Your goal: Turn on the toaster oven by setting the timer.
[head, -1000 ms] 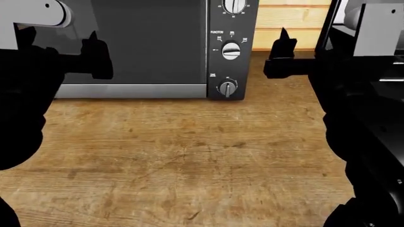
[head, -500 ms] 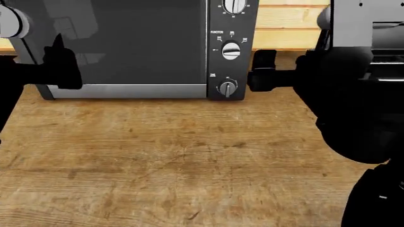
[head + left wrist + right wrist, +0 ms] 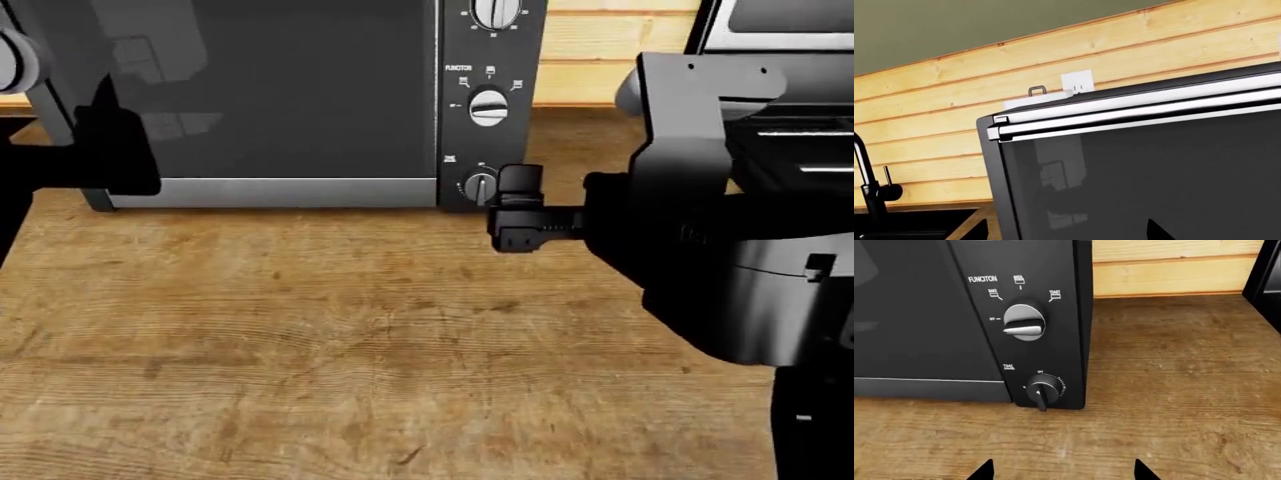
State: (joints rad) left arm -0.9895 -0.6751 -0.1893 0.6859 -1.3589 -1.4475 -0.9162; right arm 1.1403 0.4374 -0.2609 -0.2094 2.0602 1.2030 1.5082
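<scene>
Black two-finger right gripper [image 3: 518, 205] sits on the end of a dark arm just beside the lower right corner of the boxy dark grey toaster oven [image 3: 267, 90]. In the right wrist view its two fingertips [image 3: 984, 471] stand well apart, with only worn wooden countertop [image 3: 1174, 390] between them; they hold nothing and touch nothing. The small round silver timer dial with a raised bar [image 3: 1042, 389] is the lowest knob on the oven's black control panel, ahead of that gripper and apart from it. Its bar points roughly straight down, with the word "OFF" at the top of the fine white tick marks. Compared with half a second earlier, the right gripper has come lower and closer to the timer in the head view, and the arm behind it fills less of the right side. The black left gripper [image 3: 118, 150] overlaps the lower left part of the oven's glass door and has shifted little; its finger spread cannot be told. Readable print: "FUNCITON" above the middle silver dial [image 3: 1023, 322], with "BAKE", "TOAST" and "OFF" around it, and "TIME" above the timer. Pale pine plank wall [image 3: 954, 90] runs behind the oven.
</scene>
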